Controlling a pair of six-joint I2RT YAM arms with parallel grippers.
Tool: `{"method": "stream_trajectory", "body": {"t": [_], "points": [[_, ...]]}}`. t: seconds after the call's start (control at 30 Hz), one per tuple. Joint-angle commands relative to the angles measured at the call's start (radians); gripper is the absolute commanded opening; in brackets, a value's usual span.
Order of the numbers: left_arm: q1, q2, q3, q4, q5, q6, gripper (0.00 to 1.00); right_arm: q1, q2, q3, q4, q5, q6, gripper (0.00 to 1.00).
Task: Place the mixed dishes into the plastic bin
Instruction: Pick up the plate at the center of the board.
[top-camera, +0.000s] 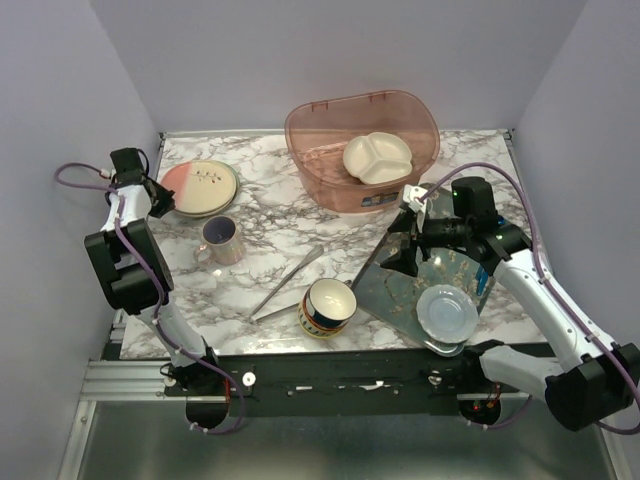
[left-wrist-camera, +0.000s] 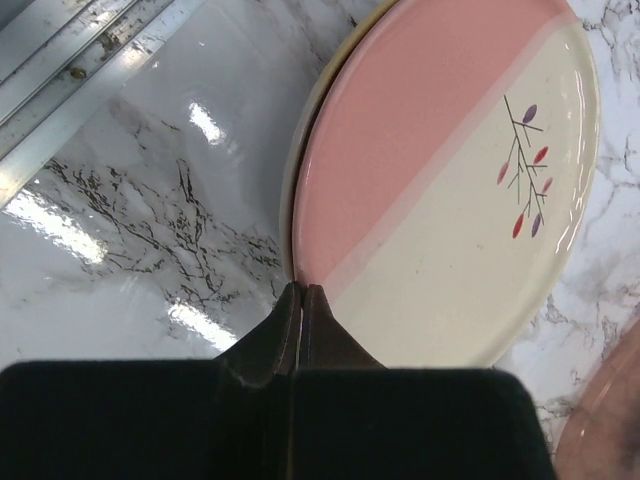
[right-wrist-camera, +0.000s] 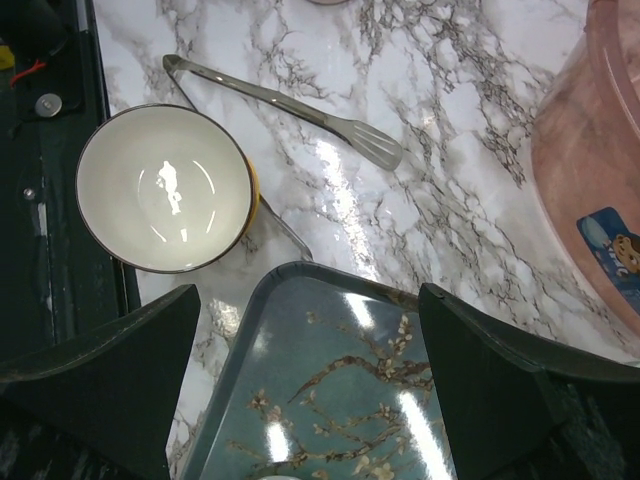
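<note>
Nearest the bases, the navy-and-yellow bowl (top-camera: 327, 306) is seen upright on the marble surface (top-camera: 270, 215), its cream inside facing up. Just to its R the floral tray (top-camera: 395, 290) is laid, w/ the pale-blue plate (top-camera: 447, 311) sat on its near end. The tongs (top-camera: 288, 280) are laid diagonally just L of the bowl, and in the R wrist view one leg is seen running up against the bowl's side.

Over the tray's far-L corner the R end effector (top-camera: 407, 238) is held w/ fingers (right-wrist-camera: 120, 385) spread wide. Only the tray corner is seen below the gap, and no contact w/ the tray is made.

Further back, mid-L, the lilac mug (top-camera: 221, 239) is stood upright, handle to the L, well apart from the bowl. Beyond it, at the far L of the surface, the pink-and-cream plate (top-camera: 200, 186) is found, not yet in the bin, and a paler rim is glimpsed under its edge. The L end effector (left-wrist-camera: 302, 292) is closed tight, tips pressed together right at the plate's rim, w/ no rim seen caught between them.

Farthest back, centre-R, the pink bin (top-camera: 305, 125) is placed, and the beige divided dish (top-camera: 378, 157) is already lying inside it.
</note>
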Motion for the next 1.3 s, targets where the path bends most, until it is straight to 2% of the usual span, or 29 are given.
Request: {"method": "stream_trajectory", "body": {"t": [0.0,0.5,0.8,1.1,1.13,1.17,1.27], "points": [[-0.005,-0.073,-0.029,0.053,0.082,-0.033,0.00,0.032,0.022,0.000,-0.017,0.019,-0.019,0.98],[-0.005,-0.209,-0.157,0.084,0.071,-0.075,0.00,0.061,0.037,-0.003,-0.016,0.030,-0.028,0.98],[-0.002,-0.228,-0.230,0.095,0.044,-0.114,0.00,0.121,0.070,0.009,-0.019,0.068,-0.044,0.98],[0.004,-0.209,-0.256,0.121,0.031,-0.123,0.00,0.127,0.065,0.009,-0.023,0.076,-0.047,0.98],[0.008,-0.199,-0.255,0.122,0.034,-0.123,0.04,0.129,0.062,0.009,-0.022,0.075,-0.048,0.98],[0.010,-0.191,-0.253,0.122,0.039,-0.123,0.14,0.127,0.062,0.009,-0.023,0.076,-0.048,0.98],[0.018,-0.173,-0.249,0.133,0.037,-0.126,0.33,0.129,0.059,0.007,-0.025,0.073,-0.050,0.98]]}}
